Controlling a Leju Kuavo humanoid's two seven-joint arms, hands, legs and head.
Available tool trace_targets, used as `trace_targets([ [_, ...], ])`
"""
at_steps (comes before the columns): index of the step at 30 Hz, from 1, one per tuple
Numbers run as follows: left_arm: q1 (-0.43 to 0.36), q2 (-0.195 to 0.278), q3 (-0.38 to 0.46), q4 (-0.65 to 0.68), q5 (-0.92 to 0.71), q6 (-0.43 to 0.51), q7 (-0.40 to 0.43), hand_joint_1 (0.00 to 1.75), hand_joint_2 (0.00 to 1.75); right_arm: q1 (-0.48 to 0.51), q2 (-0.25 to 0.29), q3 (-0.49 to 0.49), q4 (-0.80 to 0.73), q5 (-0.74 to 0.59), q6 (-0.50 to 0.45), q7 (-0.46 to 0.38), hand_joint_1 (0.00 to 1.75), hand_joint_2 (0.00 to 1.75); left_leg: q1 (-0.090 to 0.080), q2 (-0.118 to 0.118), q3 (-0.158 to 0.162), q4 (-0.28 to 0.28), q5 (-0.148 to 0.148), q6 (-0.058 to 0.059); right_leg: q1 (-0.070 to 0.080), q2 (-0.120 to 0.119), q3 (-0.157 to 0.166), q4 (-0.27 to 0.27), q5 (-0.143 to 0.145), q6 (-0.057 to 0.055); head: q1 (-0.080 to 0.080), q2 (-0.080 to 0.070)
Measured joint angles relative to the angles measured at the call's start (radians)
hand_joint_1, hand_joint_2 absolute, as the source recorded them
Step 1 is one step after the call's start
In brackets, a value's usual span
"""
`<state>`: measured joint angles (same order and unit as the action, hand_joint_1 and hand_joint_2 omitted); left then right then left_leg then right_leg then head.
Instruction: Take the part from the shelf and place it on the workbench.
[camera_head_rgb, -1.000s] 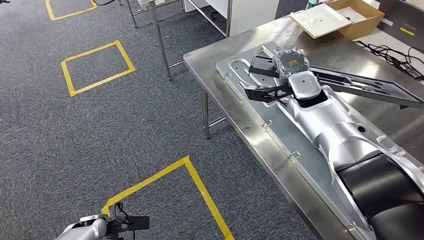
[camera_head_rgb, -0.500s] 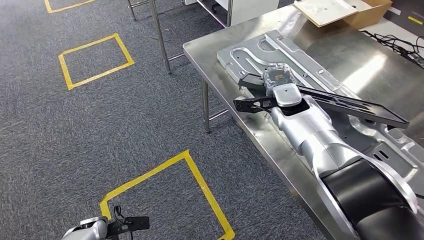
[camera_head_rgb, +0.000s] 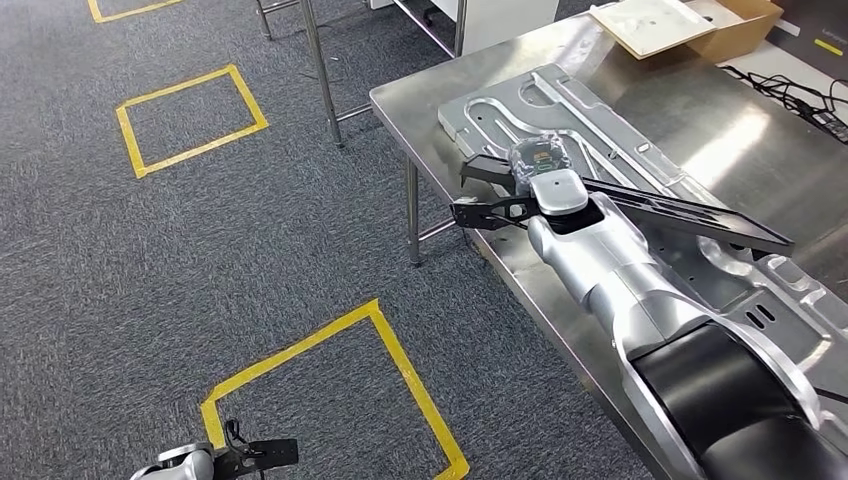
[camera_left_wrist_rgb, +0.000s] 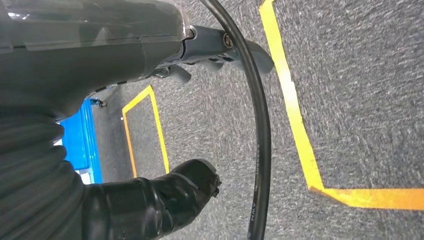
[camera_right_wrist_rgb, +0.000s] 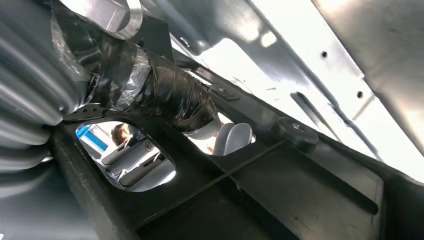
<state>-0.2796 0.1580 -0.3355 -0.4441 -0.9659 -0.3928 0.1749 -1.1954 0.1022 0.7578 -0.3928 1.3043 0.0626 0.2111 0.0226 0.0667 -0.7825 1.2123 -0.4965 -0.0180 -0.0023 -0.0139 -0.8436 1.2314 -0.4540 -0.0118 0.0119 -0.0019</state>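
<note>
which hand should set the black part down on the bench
Right. The right hand already holds the long black part above the steel workbench and the silver panel. The left hand hangs low over the carpet, away from the bench.

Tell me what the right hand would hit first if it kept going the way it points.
Probably the silver panel: the right hand, holding the black part, points down toward it on the workbench; depth is unclear.

A factory-style workshop or robot test hall: grey industrial carpet is marked with yellow taped squares, a stainless-steel workbench carries a large pressed sheet-metal panel, an open cardboard box and loose black cables, with metal rack legs beside it.
</note>
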Motion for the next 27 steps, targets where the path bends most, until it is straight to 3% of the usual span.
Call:
trace_targets([
  [7, 0.008, -0.001, 0.002, -0.002, 0.000, 0.001, 0.001, 0.00, 1.75, 0.009, 0.003, -0.002, -0.008, 0.000, 0.001, 0.000, 1.75, 1.75, -0.001, -0.001, 0.016, -0.067, 0.041, 0.001, 0.000, 0.000, 0.019, -0.070, 0.042, 0.001, 0.000, 0.000],
  [11, 0.011, -0.001, 0.006, -0.005, 0.007, -0.009, 0.000, 0.00, 1.75, 0.013, 0.003, -0.002, -0.018, 0.001, 0.005, 0.000, 0.00, 0.00, -0.001, -0.002, 0.028, -0.099, 0.060, 0.002, 0.000, 0.000, 0.033, -0.104, 0.061, 0.002, 0.000, 0.000],
  [14, 0.016, 0.000, 0.017, -0.010, 0.012, -0.024, -0.006, 0.00, 1.75, 0.015, 0.003, -0.002, -0.033, 0.002, 0.020, 0.000, 0.00, 0.00, -0.001, -0.002, 0.036, -0.117, 0.071, 0.003, 0.001, 0.000, 0.042, -0.122, 0.071, 0.002, 0.000, 0.000],
  [18, 0.027, 0.003, 0.030, -0.017, 0.027, -0.035, -0.011, 0.00, 0.00, 0.016, 0.003, -0.002, -0.047, 0.002, 0.036, 0.006, 0.00, 0.00, -0.001, -0.002, 0.041, -0.128, 0.079, 0.002, 0.001, 0.000, 0.047, -0.133, 0.080, 0.002, 0.000, 0.000],
  [27, 0.050, 0.008, 0.069, -0.035, 0.061, -0.061, -0.001, 0.00, 0.00, 0.012, 0.001, -0.004, -0.059, 0.005, 0.038, 0.022, 0.00, 0.00, -0.001, -0.002, 0.047, -0.133, 0.084, 0.003, 0.001, 0.000, 0.053, -0.139, 0.086, 0.002, 0.000, 0.000],
])
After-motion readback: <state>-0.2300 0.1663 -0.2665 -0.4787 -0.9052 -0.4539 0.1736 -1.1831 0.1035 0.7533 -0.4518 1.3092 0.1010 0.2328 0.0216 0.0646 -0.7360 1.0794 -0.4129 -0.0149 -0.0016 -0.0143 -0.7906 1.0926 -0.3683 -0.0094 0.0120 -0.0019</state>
